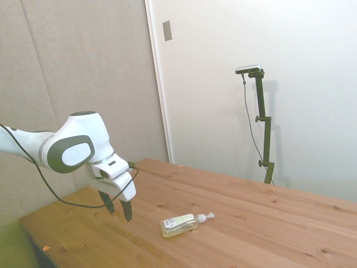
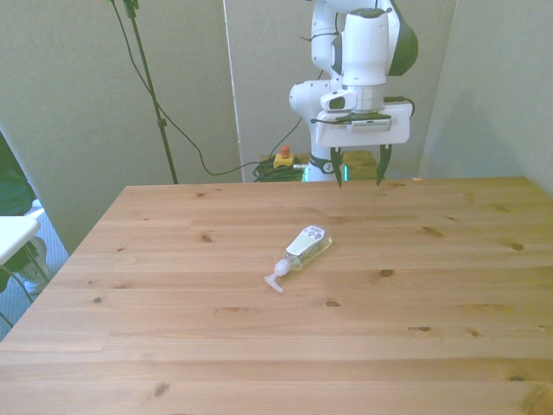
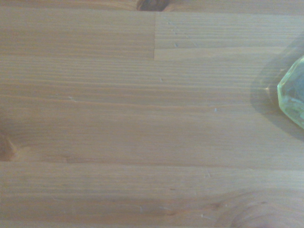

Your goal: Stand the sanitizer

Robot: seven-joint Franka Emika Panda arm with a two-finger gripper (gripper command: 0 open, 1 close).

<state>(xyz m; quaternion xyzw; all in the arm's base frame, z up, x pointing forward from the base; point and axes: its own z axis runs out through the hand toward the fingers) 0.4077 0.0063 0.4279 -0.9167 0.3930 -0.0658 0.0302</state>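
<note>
while the slim clear sanitizer point(image 2: 307, 245) lies flat, the claw point(image 2: 357, 175) hangs open

Wooden table point(image 2: 173, 346): light pine planks, visible knots and grain, seams running along the length. 1 item lying on it: the sanitizer point(image 2: 304, 245), on its side near the middle, flat on the wood. Clear bottle, pale yellowish liquid, white-green label facing up. White pump top point(image 2: 275, 279) points toward the near edge in the front view, slightly to the front view's left. Wrist view shows only planks plus the bottle's base corner point(image 3: 293, 92).
</note>
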